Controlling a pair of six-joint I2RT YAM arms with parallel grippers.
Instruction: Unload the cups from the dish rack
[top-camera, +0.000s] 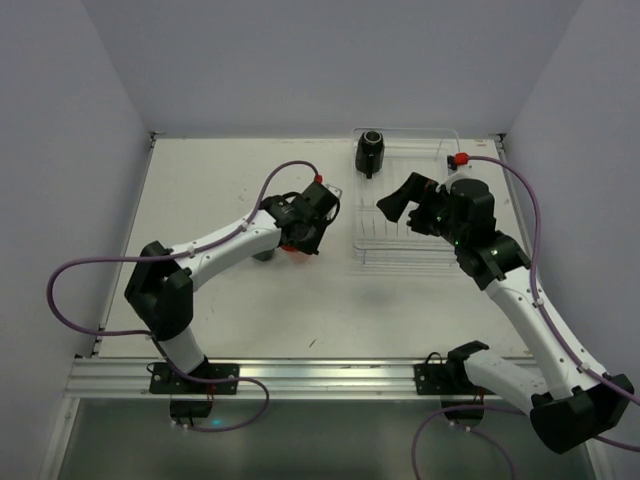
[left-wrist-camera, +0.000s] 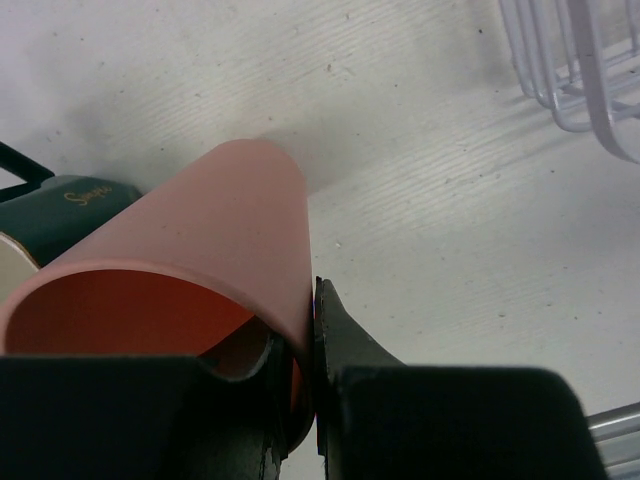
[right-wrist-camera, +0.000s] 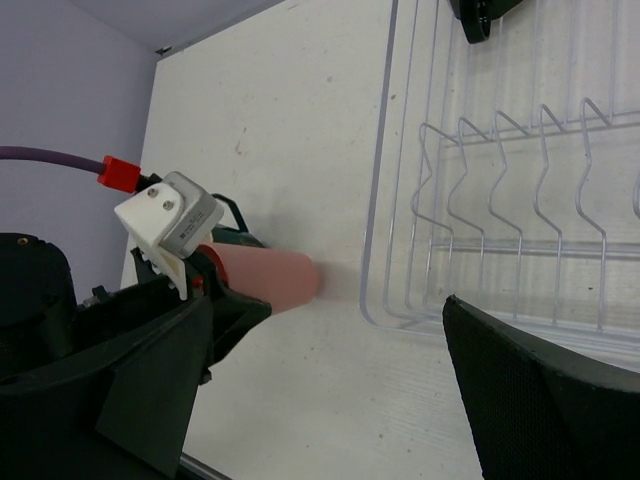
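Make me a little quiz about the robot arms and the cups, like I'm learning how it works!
1. True or false: the left gripper is shut on the pink tumbler.
2. Which cup is in the dish rack? A. the black cup B. the pink tumbler C. no cup at all
3. Fill in the blank: the right gripper hovers over the dish rack with its jaws ____.

Key: 1 true; 2 A; 3 open.
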